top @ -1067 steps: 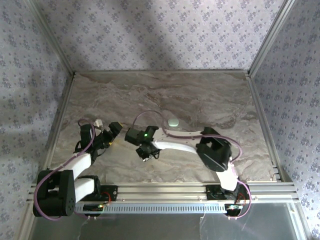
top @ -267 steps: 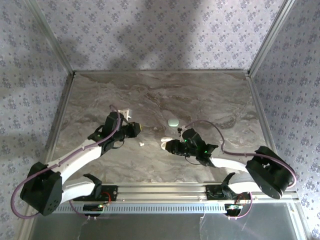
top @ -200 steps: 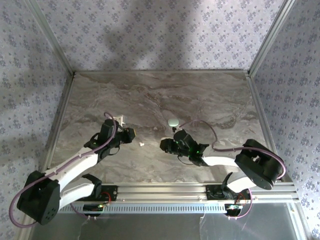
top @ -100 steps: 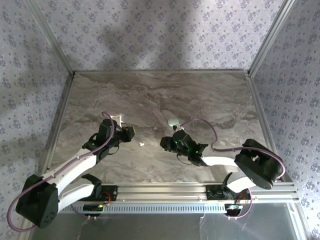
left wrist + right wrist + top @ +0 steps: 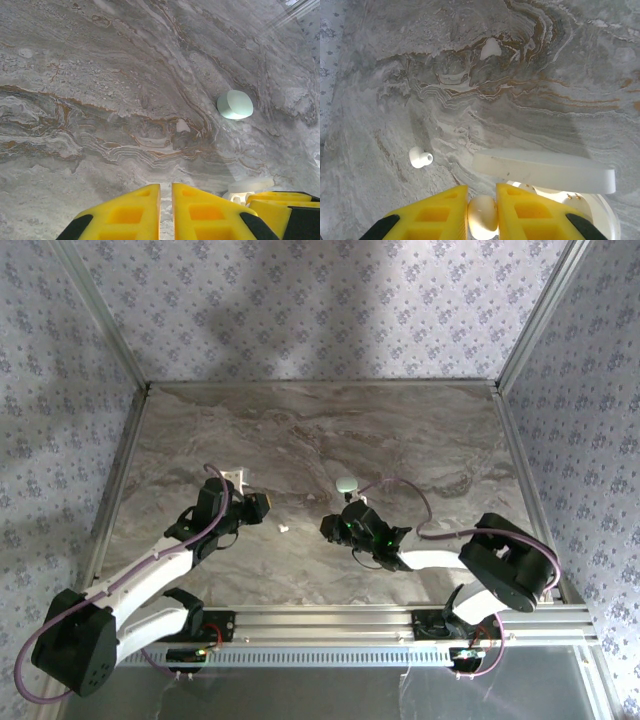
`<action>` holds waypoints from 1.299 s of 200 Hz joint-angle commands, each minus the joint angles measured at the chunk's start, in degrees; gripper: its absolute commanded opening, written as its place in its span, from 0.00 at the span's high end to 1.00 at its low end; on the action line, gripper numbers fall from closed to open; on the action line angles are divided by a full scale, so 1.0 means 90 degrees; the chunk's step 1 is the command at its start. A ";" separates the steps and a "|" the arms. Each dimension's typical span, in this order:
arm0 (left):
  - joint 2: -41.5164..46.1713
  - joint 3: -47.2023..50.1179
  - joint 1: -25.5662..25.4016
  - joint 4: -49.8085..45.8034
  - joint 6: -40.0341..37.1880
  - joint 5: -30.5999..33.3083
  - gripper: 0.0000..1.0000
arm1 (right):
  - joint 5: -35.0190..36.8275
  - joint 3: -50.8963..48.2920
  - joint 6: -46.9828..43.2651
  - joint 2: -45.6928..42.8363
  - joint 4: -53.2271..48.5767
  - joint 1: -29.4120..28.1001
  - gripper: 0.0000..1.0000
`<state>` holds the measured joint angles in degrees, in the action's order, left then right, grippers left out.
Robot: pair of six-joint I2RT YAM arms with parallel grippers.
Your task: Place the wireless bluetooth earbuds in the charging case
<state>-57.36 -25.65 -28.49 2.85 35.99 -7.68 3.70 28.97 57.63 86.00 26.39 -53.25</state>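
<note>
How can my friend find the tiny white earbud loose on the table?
Start at the middle of the grey marble tabletop. The tiny white plastic earbud lies alone there, left of the mint oval case and far smaller than it.

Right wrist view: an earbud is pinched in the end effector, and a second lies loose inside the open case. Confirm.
Wrong: the second earbud lies on the table, apart from the open case, as the right wrist view shows. Rest stands.
</note>
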 commanded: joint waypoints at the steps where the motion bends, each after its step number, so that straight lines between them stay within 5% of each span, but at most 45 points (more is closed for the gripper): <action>1: 0.0162 -0.0002 0.0034 0.0171 -0.0083 -0.0055 0.84 | 0.0177 0.0170 -0.0006 0.0084 -0.0004 -0.0029 0.79; 260: 0.0329 0.0037 0.0051 0.0152 -0.0093 -0.0055 0.84 | 0.0228 0.0350 0.0058 0.0350 -0.0453 0.0033 0.77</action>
<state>-55.48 -25.63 -28.47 3.22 35.99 -7.70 3.75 30.70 57.65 88.73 24.97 -53.23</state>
